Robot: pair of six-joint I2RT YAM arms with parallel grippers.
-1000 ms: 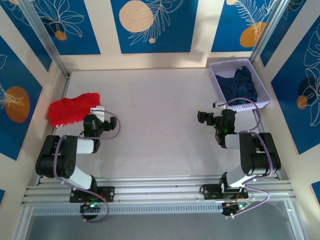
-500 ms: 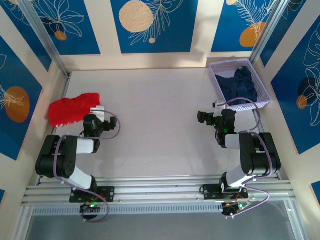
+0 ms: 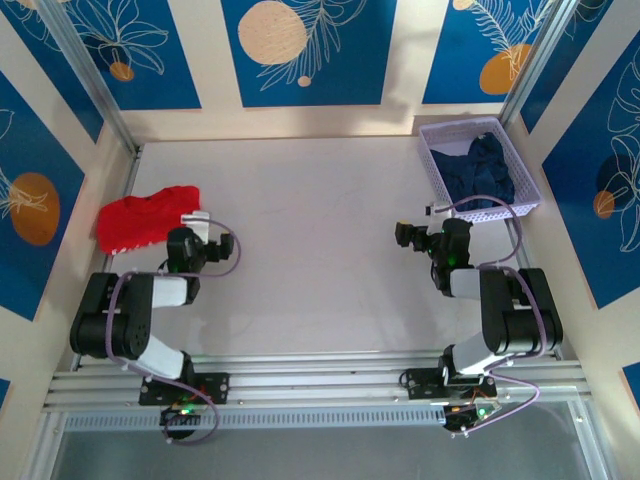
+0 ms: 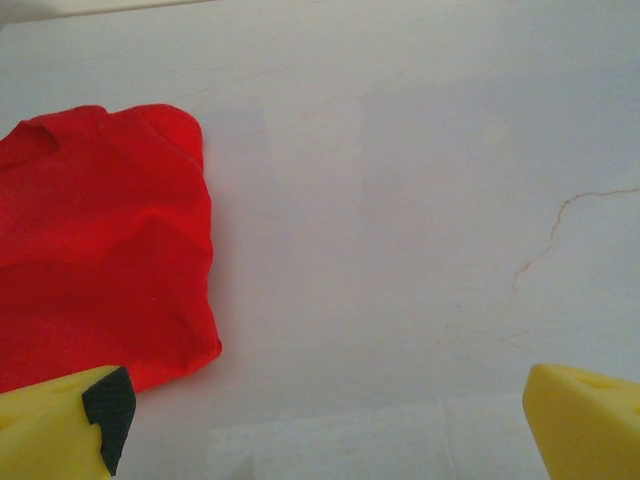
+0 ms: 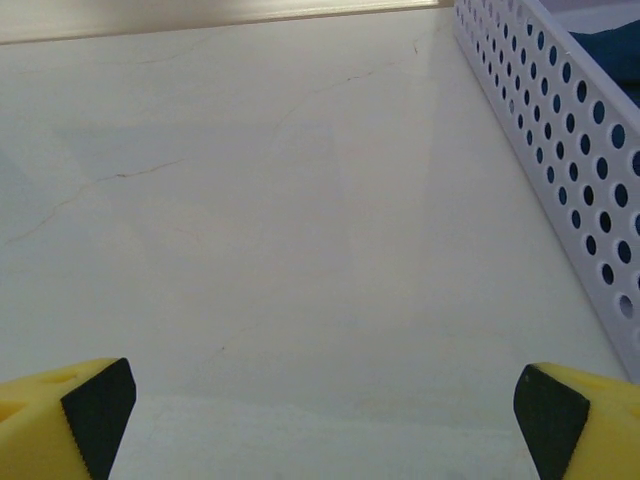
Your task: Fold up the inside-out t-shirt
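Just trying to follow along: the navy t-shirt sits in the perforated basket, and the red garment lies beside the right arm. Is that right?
Nearly. The red garment lies beside the left arm, as the top external view shows. The navy t-shirt is indeed in the basket.

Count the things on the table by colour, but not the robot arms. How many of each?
Red: 1, the crumpled garment
Navy blue: 1, the t-shirt in the basket
Pale purple: 1, the basket
Total: 3
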